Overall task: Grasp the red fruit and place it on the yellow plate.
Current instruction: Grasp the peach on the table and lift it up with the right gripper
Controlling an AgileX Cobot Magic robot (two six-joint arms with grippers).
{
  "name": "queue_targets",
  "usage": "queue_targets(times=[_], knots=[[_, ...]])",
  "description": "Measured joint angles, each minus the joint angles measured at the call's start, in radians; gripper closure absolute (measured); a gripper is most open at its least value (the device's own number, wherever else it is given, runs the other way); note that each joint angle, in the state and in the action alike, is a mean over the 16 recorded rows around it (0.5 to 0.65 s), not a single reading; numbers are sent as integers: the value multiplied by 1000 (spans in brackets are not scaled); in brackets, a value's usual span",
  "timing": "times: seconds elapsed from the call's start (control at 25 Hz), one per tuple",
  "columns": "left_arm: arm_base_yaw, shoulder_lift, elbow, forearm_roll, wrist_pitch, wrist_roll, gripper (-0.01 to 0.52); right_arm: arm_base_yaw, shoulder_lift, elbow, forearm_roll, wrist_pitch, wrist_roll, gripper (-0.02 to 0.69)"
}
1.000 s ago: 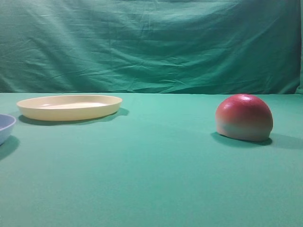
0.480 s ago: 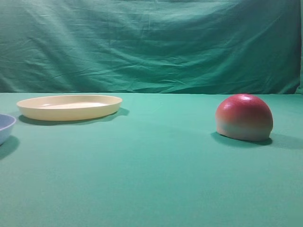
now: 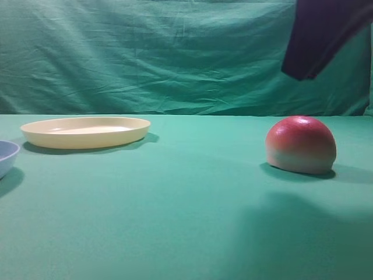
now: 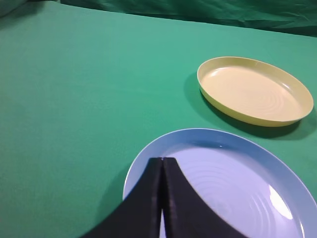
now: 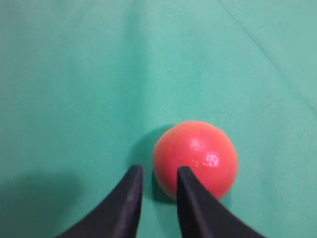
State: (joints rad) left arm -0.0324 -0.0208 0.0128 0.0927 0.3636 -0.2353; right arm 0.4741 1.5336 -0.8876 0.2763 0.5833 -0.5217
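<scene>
Something dark has come into the upper right of the high view since a moment ago: part of the right arm (image 3: 317, 38) now hangs above the red fruit (image 3: 301, 144), and a soft shadow lies on the cloth at the lower right. We see nothing else moved.

From the high view, the red fruit sits flat on the green table cloth (image 3: 175, 210) at the right of the frame, with no arm touching it. At the left, well apart from the fruit, sits the yellow plate (image 3: 85, 132). At the left edge, near the plate, we see a bit of the blue dish (image 3: 7, 156).

In the right wrist view, we look down on the fruit in the lower middle of the frame. The right gripper (image 5: 156, 173) shows two dark fingers (image 5: 130, 198) with a gap between them. They are apart and hold nothing.

In the left wrist view, the left gripper (image 4: 162, 160) is pressed closed with nothing in it, over the blue dish at the bottom. The yellow plate is at the upper right, bare inside.

We can read no words or labels on anything.
</scene>
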Motion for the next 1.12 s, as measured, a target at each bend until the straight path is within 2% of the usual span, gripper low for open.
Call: queue_targets(times=[0.08, 0.2, 0.44, 0.68, 1.12], knots=[[0, 0, 0, 0, 0, 0, 514, -7, 22, -1, -2, -15, 28, 36], [0, 0, 0, 0, 0, 0, 514, -18, 57, -2, -4, -36, 64, 2], [0, 0, 0, 0, 0, 0, 514, -39, 136, -3, -8, -61, 104, 5], [0, 0, 0, 0, 0, 0, 514, -49, 195, -9, -8, -86, 109, 77], [0, 0, 0, 0, 0, 0, 514, -43, 225, -164, -2, -10, 108, 289]])
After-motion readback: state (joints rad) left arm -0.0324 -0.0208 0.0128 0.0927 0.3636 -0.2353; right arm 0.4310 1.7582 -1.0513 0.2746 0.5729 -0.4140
